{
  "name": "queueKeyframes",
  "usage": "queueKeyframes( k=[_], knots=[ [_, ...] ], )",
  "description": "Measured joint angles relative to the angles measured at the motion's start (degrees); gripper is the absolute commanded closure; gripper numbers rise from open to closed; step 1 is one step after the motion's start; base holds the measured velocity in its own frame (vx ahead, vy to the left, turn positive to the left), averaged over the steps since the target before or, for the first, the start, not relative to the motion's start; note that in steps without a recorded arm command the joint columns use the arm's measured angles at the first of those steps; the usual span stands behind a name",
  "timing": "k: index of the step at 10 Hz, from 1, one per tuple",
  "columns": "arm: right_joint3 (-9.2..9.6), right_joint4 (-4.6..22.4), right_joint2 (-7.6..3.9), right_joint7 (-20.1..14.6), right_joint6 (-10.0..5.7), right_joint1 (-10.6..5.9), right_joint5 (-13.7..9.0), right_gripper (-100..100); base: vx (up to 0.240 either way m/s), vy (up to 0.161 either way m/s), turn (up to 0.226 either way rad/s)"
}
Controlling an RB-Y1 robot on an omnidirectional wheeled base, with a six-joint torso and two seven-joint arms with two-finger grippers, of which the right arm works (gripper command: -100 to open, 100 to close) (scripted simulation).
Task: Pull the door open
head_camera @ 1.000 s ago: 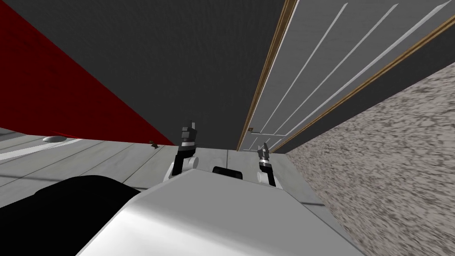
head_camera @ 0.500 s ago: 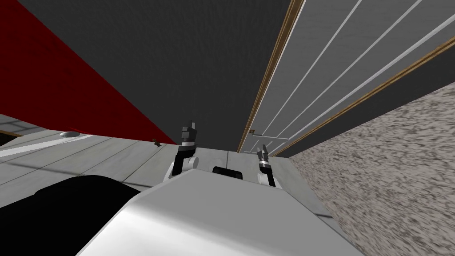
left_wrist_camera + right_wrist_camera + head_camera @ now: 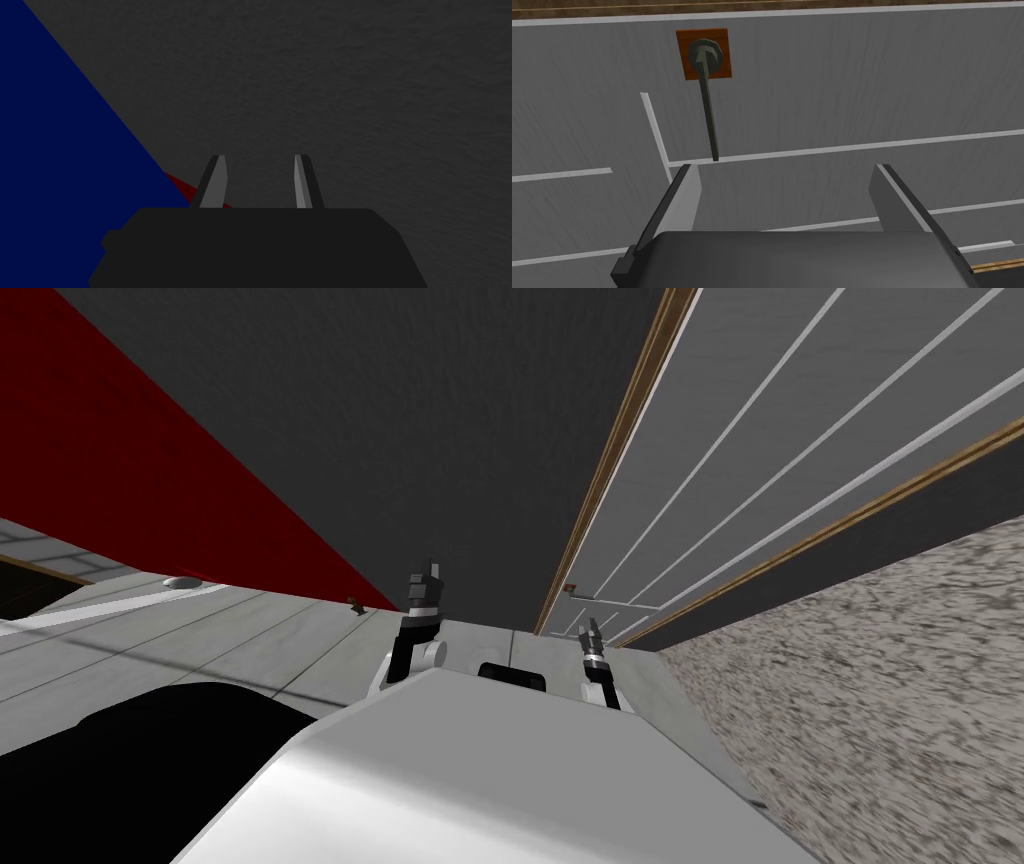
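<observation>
Facing the grey door (image 3: pixel 837 90), right end effector (image 3: pixel 784 167) spread, lever handle (image 3: pixel 708 115) just beyond one finger.

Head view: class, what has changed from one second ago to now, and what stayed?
The whole view shifted: I moved nearer the grey door, which looms larger. The right tool is open short of the lever handle, gripping nothing. The left tool stayed raised and open.
</observation>
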Motion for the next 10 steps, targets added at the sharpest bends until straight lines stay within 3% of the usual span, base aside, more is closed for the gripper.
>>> queueKeyframes(
  k=[7,10],
  knots=[
    [0.41,9.6,-1.35,-1.1,-1.99,-2.91,0.0,-100,0.071,-0.039,0.069],
    [0.56,12.2,-1.81,-1.5,-2.4,-3.42,0.0,-100,0.061,-0.042,0.032]
  ],
)
